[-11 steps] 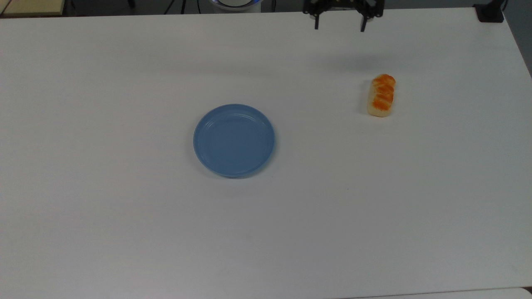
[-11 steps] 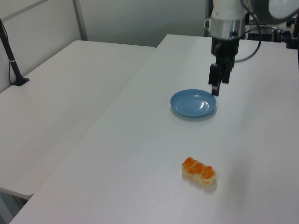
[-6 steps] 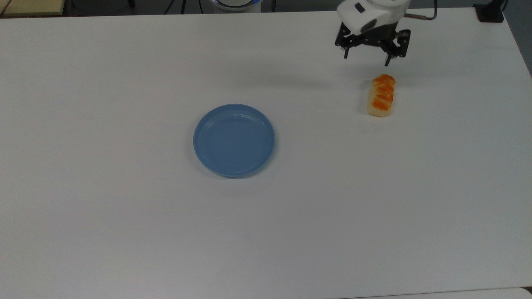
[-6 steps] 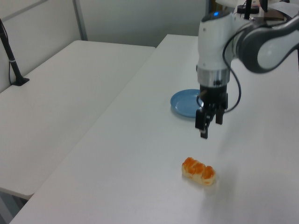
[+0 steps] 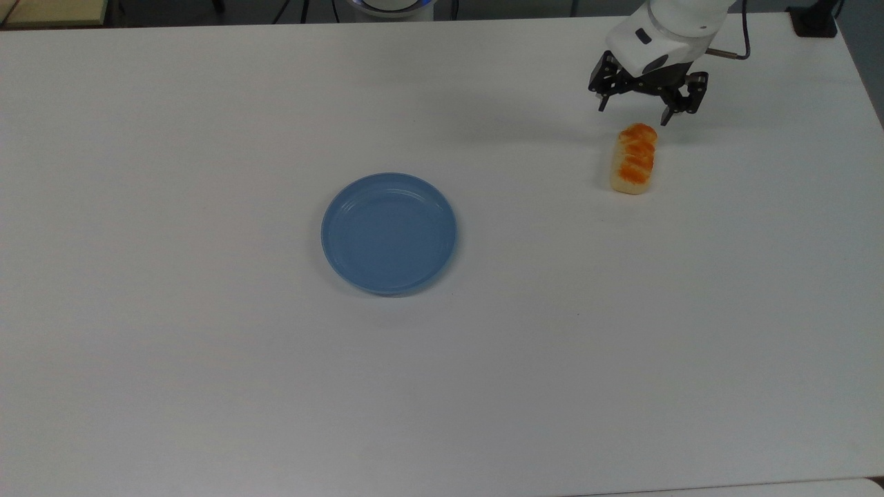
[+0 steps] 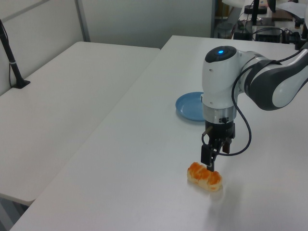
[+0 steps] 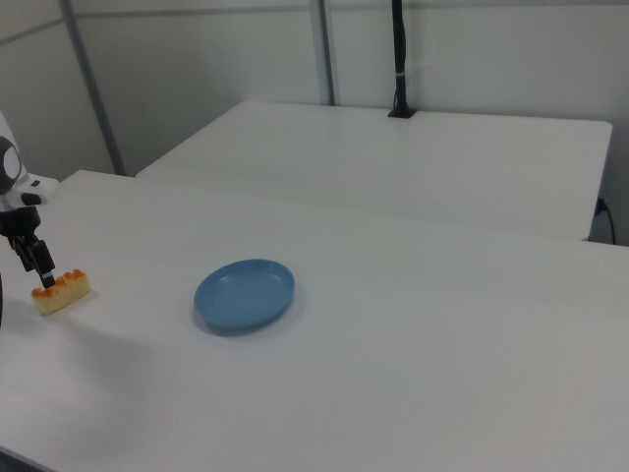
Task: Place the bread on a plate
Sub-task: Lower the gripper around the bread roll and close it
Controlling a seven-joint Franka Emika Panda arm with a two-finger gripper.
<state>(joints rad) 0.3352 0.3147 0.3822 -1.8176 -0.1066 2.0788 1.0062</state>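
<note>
Fingers (image 5: 634, 116) spread wide above bread (image 5: 632, 159); plate (image 5: 389, 233) well apart.

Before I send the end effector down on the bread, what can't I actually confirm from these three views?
- Left view: the end effector overlaps the bread, so contact or height above it is unclear.
- Left view: the arm hides the right part of the plate.
- Right view: the arm is cut off by the right view's left edge.
- Top view: the open end effector looks short of the bread's middle; height unreadable.
</note>
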